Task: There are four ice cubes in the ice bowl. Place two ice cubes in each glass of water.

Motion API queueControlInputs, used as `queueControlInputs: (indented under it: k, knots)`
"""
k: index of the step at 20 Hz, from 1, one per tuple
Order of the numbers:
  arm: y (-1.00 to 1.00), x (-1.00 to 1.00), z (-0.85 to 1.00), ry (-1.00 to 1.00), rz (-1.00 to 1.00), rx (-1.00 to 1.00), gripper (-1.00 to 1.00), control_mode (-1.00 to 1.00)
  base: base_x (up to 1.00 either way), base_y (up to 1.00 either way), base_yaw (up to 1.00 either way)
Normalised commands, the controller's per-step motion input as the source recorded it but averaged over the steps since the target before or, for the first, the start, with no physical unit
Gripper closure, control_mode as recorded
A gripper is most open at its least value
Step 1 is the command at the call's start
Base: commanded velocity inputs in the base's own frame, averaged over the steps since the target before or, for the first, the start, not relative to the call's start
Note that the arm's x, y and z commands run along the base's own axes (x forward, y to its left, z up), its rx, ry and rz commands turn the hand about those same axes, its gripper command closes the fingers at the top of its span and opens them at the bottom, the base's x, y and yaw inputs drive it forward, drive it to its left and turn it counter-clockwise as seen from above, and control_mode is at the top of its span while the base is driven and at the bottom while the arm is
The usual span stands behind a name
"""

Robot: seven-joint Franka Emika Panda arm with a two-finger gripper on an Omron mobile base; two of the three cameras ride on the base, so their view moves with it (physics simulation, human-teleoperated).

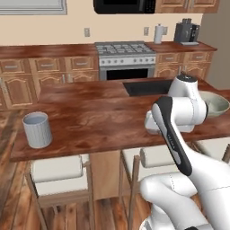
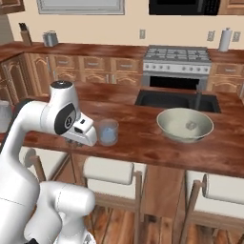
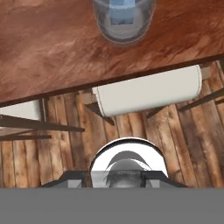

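You have the arm's hand low over the near edge of the desk, just left of the short blue-tinted glass as the right base view shows it. The fingertips show at the bottom of the hand view, but you cannot tell whether the jaws are gripping anything.

In the hand view the short glass sits at the top, with a pale blue cube showing inside it.

The ice bowl stands farther right on the desk, near the sink, with one ice cube visible in it.

The ribbed grey-white glass stands well apart, near the desk's left end in the left base view.

White-cushioned stools stand under the near edge.
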Motion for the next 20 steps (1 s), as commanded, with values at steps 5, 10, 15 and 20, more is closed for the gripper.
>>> queueControlInputs:
  k: [5, 10, 15, 20]
  knots:
    - [0.0, 0.0, 0.0, 0.0, 0.0, 0.0, 1.0, 1.0, 0.0, 0.72, 0.0]
    - [0.0, 0.0, 0.0, 0.0, 0.0, 0.0, 1.0, 1.0, 0.0, 0.62, 0.0]
    - [0.0, 0.0, 0.0, 0.0, 0.0, 0.0, 1.0, 1.0, 0.07, 0.61, 0.0]
    - [0.0, 0.0, 0.0, 0.0, 0.0, 0.0, 1.0, 1.0, 0.21, 0.54, 0.0]
